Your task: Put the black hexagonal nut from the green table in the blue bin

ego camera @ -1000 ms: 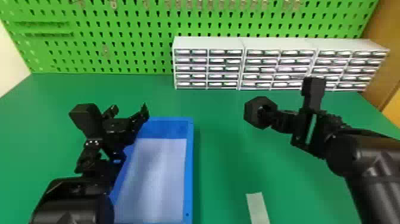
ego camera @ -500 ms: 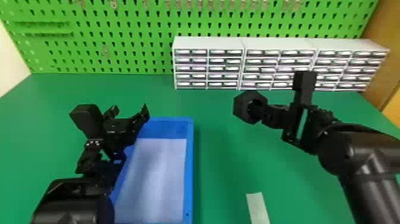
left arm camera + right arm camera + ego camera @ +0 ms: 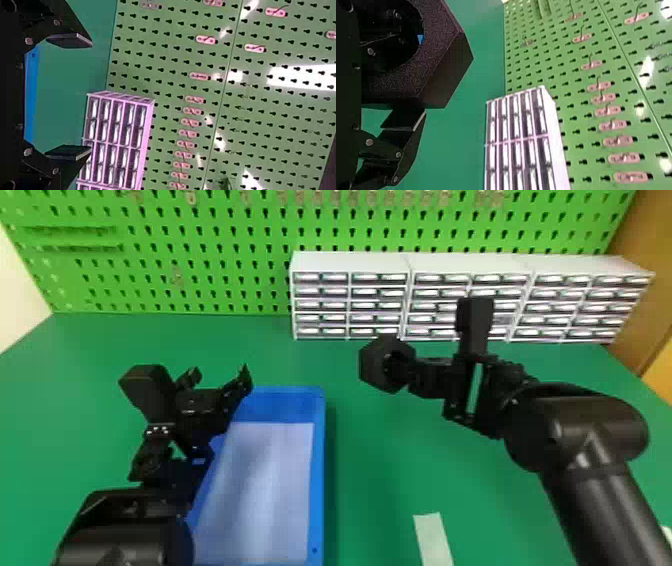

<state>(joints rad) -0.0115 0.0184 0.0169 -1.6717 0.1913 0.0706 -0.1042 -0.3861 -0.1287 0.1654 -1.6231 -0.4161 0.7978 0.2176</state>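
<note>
Up in the air, the black hexagonal nut hangs in the right gripper, to the right of the blue bin.
Clamped on the nut's ring, the right gripper has one finger inside the hole and the other against the outer side; the green surface lies below. The left gripper is above the bin's left side, its two fingers spread well apart with nothing between them. A whitish lining covers the bin's floor, and a pale strip lies on the surface, right of the bin. White drawer units stand at the back, before a green pegboard.
</note>
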